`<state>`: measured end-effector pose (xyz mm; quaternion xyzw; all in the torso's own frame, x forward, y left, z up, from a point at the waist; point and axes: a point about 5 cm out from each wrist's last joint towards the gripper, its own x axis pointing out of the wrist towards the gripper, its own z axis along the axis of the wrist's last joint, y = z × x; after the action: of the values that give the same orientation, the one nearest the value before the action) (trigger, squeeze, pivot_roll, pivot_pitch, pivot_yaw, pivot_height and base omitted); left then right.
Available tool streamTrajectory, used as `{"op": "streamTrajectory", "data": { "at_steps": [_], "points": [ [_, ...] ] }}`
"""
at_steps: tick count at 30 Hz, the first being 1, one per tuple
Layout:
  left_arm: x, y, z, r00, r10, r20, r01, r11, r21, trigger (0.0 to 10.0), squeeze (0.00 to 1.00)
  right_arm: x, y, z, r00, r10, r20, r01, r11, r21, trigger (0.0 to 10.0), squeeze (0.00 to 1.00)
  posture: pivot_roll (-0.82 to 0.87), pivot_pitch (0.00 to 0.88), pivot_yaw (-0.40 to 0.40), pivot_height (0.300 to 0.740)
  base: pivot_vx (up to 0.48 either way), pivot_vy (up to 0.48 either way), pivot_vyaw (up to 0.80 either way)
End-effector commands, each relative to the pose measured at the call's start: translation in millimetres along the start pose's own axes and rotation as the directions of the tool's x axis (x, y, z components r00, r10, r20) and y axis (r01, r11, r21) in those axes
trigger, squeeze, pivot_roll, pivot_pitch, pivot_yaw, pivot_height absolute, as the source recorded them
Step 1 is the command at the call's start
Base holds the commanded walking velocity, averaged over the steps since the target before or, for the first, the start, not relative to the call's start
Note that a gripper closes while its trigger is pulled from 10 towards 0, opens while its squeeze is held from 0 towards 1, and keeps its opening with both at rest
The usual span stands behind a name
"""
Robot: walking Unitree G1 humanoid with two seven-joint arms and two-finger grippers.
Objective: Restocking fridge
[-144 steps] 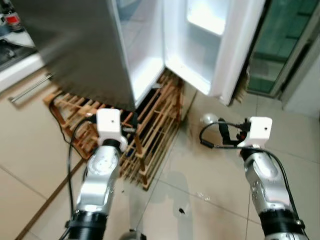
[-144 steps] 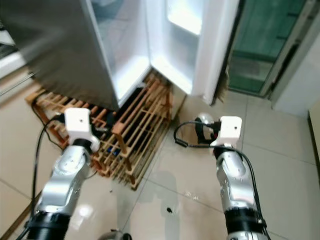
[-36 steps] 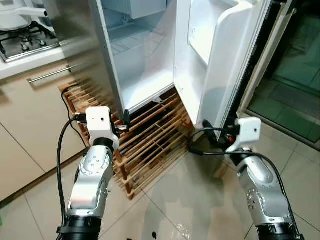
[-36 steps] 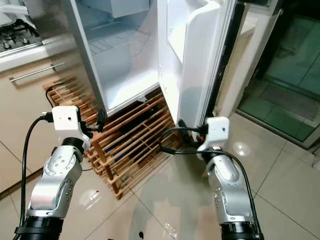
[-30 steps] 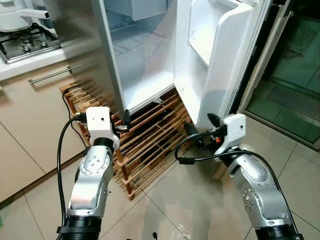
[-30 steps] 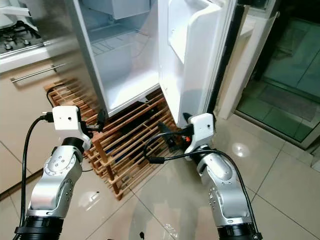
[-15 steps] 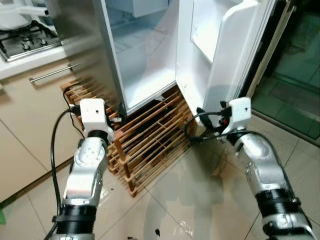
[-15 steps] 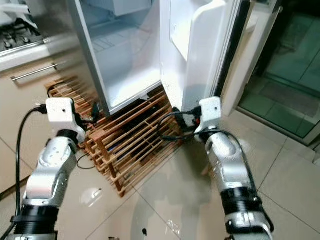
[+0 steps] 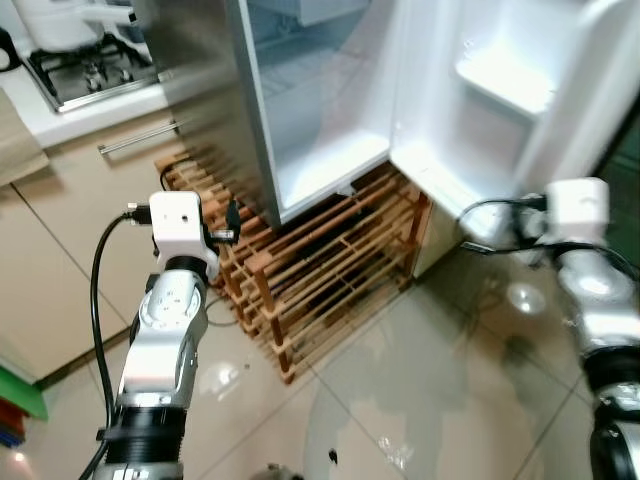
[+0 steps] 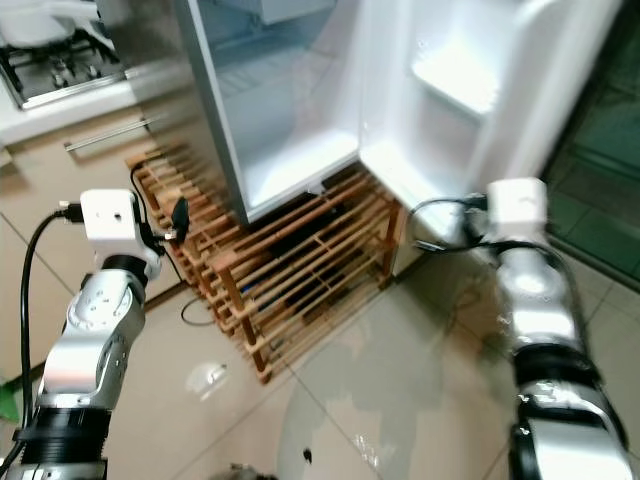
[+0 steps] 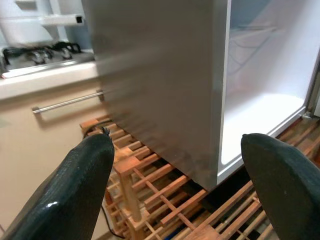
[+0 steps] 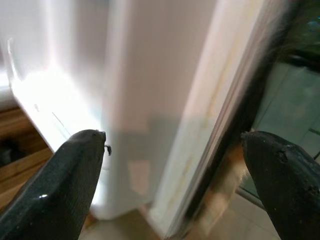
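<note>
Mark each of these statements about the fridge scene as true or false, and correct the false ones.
1. The fridge door stands open. True.
2. The left pincer holds a bottle. False: its fingers are spread apart with nothing between them.
3. A wooden rack sits under the fridge. True.
4. The right pincer is shut. False: its fingers are wide apart, facing the edge of the door.
5. The bottom of the fridge compartment is full of groceries. False: what shows of it is bare.
6. A gas stove sits on the counter to the robot's left. True.
</note>
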<state>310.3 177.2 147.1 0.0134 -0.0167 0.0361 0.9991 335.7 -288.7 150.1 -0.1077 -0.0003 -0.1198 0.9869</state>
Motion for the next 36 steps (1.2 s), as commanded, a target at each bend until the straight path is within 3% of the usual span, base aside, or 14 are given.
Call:
{"op": "streamTrajectory", "data": {
  "at_steps": [1, 3, 4, 5, 8, 11, 18, 22, 26, 31, 36],
  "points": [
    [4.6, -6.3, 2.9, 1.000, -0.026, 0.001, 0.026, 1.000, -0.017, 10.0, 0.00, -6.1, 29.9, 7.2, 0.993, 0.107, 0.051, -0.110, 0.991, 0.070, 10.0, 0.36, -0.05, 0.038, 0.091, 0.740, 0.000, 0.000, 0.00],
    [5.8, -5.5, 2.2, 1.000, -0.012, -0.003, 0.012, 1.000, -0.028, 10.0, 0.00, -18.0, 61.5, 9.8, 0.971, 0.217, 0.095, -0.230, 0.962, 0.149, 10.0, 0.35, -0.05, 0.032, 0.084, 0.740, 0.000, 0.000, 0.00],
    [7.3, -7.0, 2.8, 1.000, 0.001, 0.000, -0.001, 0.999, -0.035, 10.0, 0.00, -32.7, 92.3, 8.8, 0.943, 0.309, 0.121, -0.330, 0.916, 0.228, 10.0, 0.35, -0.05, 0.024, 0.077, 0.740, 0.000, 0.000, 0.00],
    [7.9, -9.9, 3.4, 1.000, -0.007, 0.006, 0.007, 1.000, -0.029, 10.0, 0.00, -40.0, 105.8, 6.4, 0.927, 0.354, 0.122, -0.373, 0.891, 0.258, 10.0, 0.36, -0.05, 0.011, 0.071, 0.740, 0.000, 0.000, 0.00],
    [9.3, -17.9, 6.2, 0.999, -0.034, 0.028, 0.035, 0.999, -0.041, 10.0, 0.00, -53.9, 128.4, -5.4, 0.904, 0.418, 0.096, -0.427, 0.857, 0.289, 10.0, 0.39, -0.05, 0.000, 0.075, 0.740, 0.000, 0.000, 0.46],
    [13.0, -23.8, 8.5, 0.997, -0.062, 0.040, 0.064, 0.997, -0.054, 10.0, 0.00, -62.3, 139.7, -7.8, 0.881, 0.463, 0.099, -0.470, 0.831, 0.298, 10.0, 0.41, -0.05, 0.000, 0.095, 0.740, 0.000, 0.000, 0.65],
    [17.4, -28.2, 17.2, 0.994, -0.088, 0.059, 0.091, 0.995, -0.046, 10.0, 0.00, -62.1, 141.2, -0.1, 0.890, 0.438, 0.124, -0.453, 0.827, 0.333, 10.0, 0.43, -0.04, 0.000, 0.141, 0.740, 0.000, 0.080, 0.60],
    [17.6, -20.9, 18.5, 0.998, -0.013, 0.063, 0.016, 0.998, -0.056, 10.0, 0.00, -63.5, 143.9, -5.2, 0.887, 0.450, 0.109, -0.458, 0.820, 0.344, 10.0, 0.43, -0.02, 0.000, 0.125, 0.740, 0.000, 0.480, 0.60],
    [11.3, -10.7, 8.7, 0.999, 0.046, 0.026, -0.046, 0.999, -0.005, 10.0, 0.00, -63.9, 134.8, -16.1, 0.901, 0.430, 0.063, -0.419, 0.820, 0.391, 10.0, 0.44, 0.02, 0.000, 0.079, 0.740, 0.000, 0.480, 0.59],
    [6.8, 15.4, -10.5, 0.981, 0.182, -0.070, -0.179, 0.983, 0.042, 10.0, 0.00, -67.9, 115.6, -37.0, 0.907, 0.420, -0.015, -0.387, 0.849, 0.360, 10.0, 0.44, 0.03, 0.000, 0.057, 0.740, 0.000, 0.480, 0.59],
    [1.6, 15.7, -19.4, 0.976, 0.190, -0.110, -0.190, 0.982, 0.012, 10.0, 0.00, -61.0, 108.8, -37.7, 0.909, 0.415, -0.028, -0.383, 0.860, 0.338, 10.0, 0.47, 0.03, 0.000, 0.044, 0.740, 0.000, 0.480, 0.58]
  ]
}}
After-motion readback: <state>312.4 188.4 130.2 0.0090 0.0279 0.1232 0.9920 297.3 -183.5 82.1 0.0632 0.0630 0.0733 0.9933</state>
